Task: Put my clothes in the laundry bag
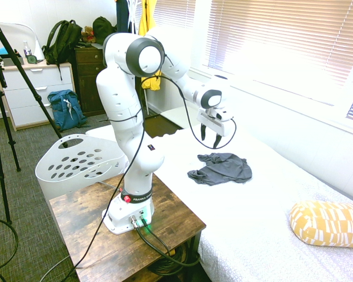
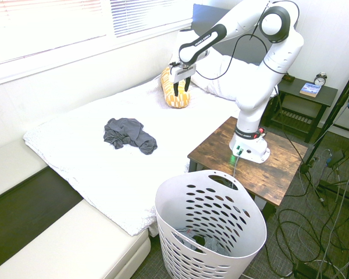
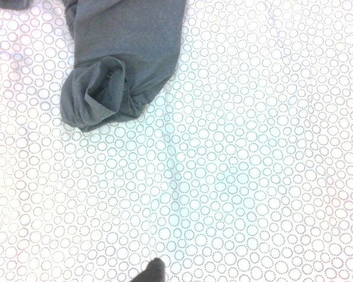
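Note:
The clothes, a dark grey crumpled garment (image 1: 221, 168) (image 2: 128, 133), lie in a heap on the white bed. My gripper (image 1: 209, 141) (image 2: 181, 91) hangs in the air above the bed, open and empty, a short way from the garment on its pillow side. The wrist view shows one sleeve end of the garment (image 3: 120, 73) on the dotted bedspread. The laundry bag is a white basket with oval holes (image 1: 76, 164) (image 2: 212, 224) standing on the floor beside the wooden table.
A yellow patterned pillow (image 1: 328, 222) (image 2: 175, 93) lies at the head of the bed. The wooden table (image 1: 170, 223) (image 2: 215, 152) stands beside the bed and basket. A blue backpack (image 1: 66, 108) leans by the dresser.

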Tool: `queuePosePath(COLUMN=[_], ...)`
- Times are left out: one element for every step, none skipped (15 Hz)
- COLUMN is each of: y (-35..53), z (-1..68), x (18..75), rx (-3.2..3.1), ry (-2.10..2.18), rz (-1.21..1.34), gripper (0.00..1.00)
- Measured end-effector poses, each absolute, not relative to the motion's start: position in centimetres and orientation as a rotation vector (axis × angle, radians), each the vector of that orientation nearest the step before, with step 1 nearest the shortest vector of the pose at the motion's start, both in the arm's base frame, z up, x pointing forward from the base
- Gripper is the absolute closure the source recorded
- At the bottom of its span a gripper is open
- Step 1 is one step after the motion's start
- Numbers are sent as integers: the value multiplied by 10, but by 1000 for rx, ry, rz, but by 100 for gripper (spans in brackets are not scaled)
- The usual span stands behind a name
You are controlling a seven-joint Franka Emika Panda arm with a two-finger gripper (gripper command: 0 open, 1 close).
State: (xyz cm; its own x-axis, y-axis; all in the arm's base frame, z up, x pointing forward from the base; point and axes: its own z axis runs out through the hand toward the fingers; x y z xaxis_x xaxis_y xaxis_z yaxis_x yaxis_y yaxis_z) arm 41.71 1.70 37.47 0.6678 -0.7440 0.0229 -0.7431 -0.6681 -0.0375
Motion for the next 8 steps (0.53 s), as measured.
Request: queuePosePath(y=[17, 19, 20, 21, 23, 26, 35, 48], z=[374, 373, 370, 367, 365, 364, 363, 362], x=[417, 417, 418, 421, 425, 431, 440, 450], rx=[-2847, -2852, -2854, -2853, -2851, -2850, -2851, -2851], ry=[1268, 1264, 1259, 1255, 1248, 1234, 1211, 1186], rz=[-55, -52, -52, -58, -68, -86, -104, -123], gripper=[0, 0, 0, 0, 0, 0, 0, 0])
